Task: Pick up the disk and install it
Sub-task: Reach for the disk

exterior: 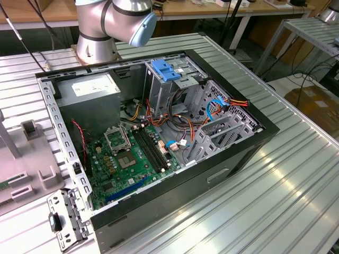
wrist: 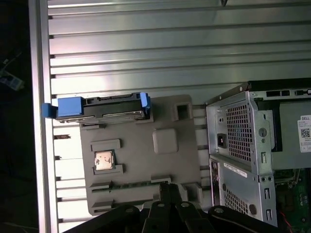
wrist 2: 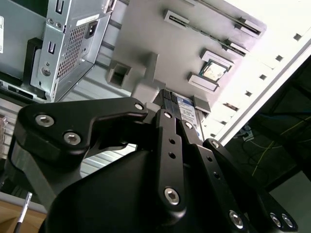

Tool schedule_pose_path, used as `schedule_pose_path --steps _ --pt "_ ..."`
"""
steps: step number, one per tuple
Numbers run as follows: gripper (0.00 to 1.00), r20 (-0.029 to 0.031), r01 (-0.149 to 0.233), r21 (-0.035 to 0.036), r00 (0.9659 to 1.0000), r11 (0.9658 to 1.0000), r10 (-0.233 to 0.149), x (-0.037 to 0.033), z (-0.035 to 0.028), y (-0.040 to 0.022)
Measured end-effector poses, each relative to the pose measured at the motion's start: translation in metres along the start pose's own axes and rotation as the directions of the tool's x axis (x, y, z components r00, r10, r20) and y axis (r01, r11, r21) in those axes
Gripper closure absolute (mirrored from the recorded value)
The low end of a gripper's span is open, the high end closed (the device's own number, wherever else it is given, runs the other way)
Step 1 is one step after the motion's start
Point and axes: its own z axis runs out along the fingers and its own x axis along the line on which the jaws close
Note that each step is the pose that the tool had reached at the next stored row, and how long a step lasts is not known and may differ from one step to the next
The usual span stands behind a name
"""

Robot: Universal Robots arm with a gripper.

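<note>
Now, out at the exterior view's left sat the grey tray [exterior: 26, 174] on the ribbed metal table [exterior: 275, 201]. The disk [wrist: 99, 108] stood on its long edge in a slot along one edge of that tray, blue carrier ends poking out either side. A processor chip [wrist: 104, 160] lay flat nearer the tray's middle. The gripper [wrist: 169, 188] hung high over the tray's middle part, not far to the side of the disk, with nothing in its hold. It stood shut.

Pick-up was the step in hand, I judged, and it wanted care. Line up square with the disk's upper edge, take the metal faces rather than the blue plastic, and draw it straight out of the slot.

Over at the exterior view's right lay the open computer case [exterior: 233, 153] with its metal drive cage [exterior: 222, 129].
</note>
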Motion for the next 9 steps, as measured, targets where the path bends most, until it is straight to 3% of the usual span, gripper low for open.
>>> schedule_pose_path --steps 9 --pt "0.89 0.0 0.0 0.0 1.0 1.0 0.0 0.008 0.0 -0.0006"
